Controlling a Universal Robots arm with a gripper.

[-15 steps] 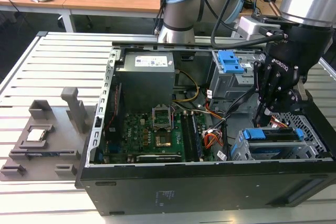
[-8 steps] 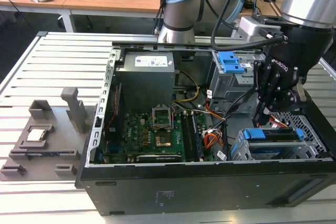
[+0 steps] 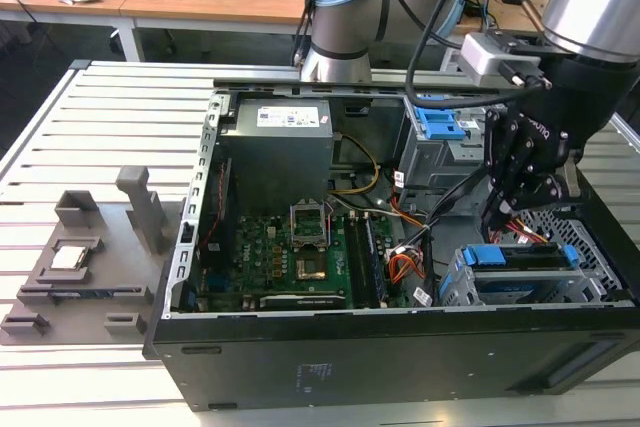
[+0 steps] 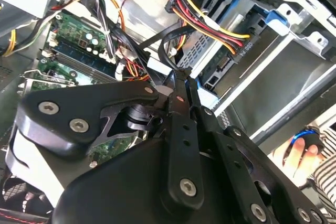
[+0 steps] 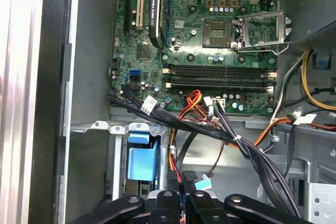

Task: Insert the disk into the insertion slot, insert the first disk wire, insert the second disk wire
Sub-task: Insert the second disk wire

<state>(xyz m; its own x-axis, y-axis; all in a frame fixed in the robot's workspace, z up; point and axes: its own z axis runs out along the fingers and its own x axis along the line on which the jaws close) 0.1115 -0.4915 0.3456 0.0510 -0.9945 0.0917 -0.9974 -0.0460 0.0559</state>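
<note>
Above the insertion slot (image 3: 458, 285), the closed end effector (image 3: 505, 219) pinches a disk wire (image 4: 163, 51).

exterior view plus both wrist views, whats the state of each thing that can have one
claw, shut on the black wire
black wire, held in the claw
disk, seated in the insertion slot
insertion slot, holding the disk
computer case, side open
processor socket, open, empty
memory slots, empty

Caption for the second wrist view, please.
The gripper, jaws shut on a black disk wire, inside the computer case beside a red, yellow and black cable bundle, motherboard behind.
</note>
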